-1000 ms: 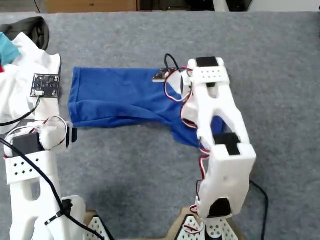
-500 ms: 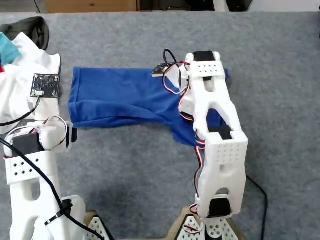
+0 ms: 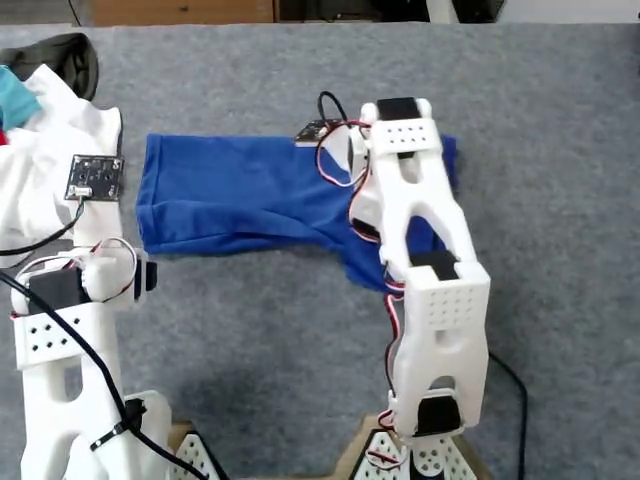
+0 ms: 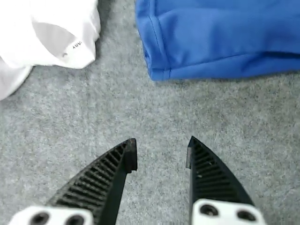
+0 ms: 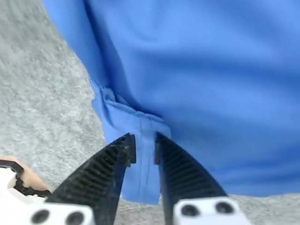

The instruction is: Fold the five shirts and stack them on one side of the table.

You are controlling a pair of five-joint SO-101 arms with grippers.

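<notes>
Shirt blue, smooth knit, creased; table grey, fuzzy felt.

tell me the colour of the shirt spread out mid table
The shirt is plain blue, no pattern; best seen in the high view.

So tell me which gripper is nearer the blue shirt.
Right. The right gripper is over the blue shirt, at a hem; the left gripper is over the table, just off the shirt's corner.

Saw shirt spread across table centre toward far edge, shirt pile at far left corner, right gripper over shirt's right part.
</notes>
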